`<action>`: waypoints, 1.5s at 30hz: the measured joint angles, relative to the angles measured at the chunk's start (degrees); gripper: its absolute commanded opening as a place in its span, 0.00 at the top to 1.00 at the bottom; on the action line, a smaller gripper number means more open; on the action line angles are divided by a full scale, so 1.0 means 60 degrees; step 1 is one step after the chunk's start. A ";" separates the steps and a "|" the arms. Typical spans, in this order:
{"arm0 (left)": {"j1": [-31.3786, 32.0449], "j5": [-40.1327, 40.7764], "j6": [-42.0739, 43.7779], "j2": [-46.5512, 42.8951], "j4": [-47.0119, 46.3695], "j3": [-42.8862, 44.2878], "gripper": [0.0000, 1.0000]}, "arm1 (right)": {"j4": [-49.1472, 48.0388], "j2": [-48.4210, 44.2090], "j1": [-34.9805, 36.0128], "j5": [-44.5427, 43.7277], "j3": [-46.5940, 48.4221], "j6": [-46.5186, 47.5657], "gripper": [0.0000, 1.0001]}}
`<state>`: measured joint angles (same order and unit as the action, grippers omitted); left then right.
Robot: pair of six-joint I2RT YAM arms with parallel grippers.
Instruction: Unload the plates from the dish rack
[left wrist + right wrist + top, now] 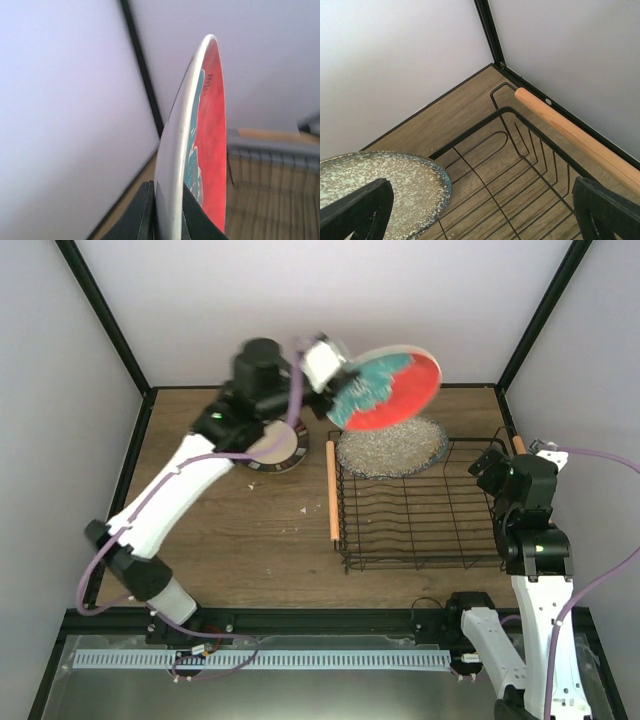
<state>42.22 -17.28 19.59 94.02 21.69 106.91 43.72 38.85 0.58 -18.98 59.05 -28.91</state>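
My left gripper (338, 378) is shut on the rim of the red plate with the teal flower (392, 390) and holds it in the air above the far left corner of the black wire dish rack (430, 512). In the left wrist view this plate (212, 140) stands edge-on between my fingers (143, 215). The large grey speckled plate (392, 446) leans at the rack's far end. It also shows in the right wrist view (385, 185). The cream plate with the dark rim (278, 452) lies on the table, partly under my left arm. My right gripper (492, 464) is open and empty over the rack's right side (520, 165).
Wooden rod handles run along the rack's left side (332, 490) and right side (575, 135). Grey walls with black frame posts close in the back and sides. The orange-yellow, pink and pale green plates are out of view.
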 measured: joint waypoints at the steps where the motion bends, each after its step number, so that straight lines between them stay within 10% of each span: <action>1: -0.0339 -0.0168 -0.0441 -0.0302 -0.0313 -0.0029 0.96 | -0.0007 0.0033 0.0000 0.0036 -0.0029 -0.0022 0.00; 16: -0.9839 -0.1362 -0.8000 -0.1326 -0.3413 -0.3617 0.96 | -0.0557 0.0958 0.0000 0.0597 -0.0047 -0.0047 0.00; 24: -0.9745 -0.2248 -0.9679 0.0572 -0.2503 -0.5810 0.96 | -0.0703 0.1140 0.0000 0.0637 -0.0047 -0.0015 0.00; 45: -0.7643 -0.3330 -0.9737 0.2583 -0.3257 -0.5799 0.96 | -0.0455 0.1045 0.0000 0.0466 0.0080 -0.0058 0.00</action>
<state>-3.64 -37.26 -38.83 109.51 2.15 72.12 40.99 45.12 0.58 -16.19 59.53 -29.26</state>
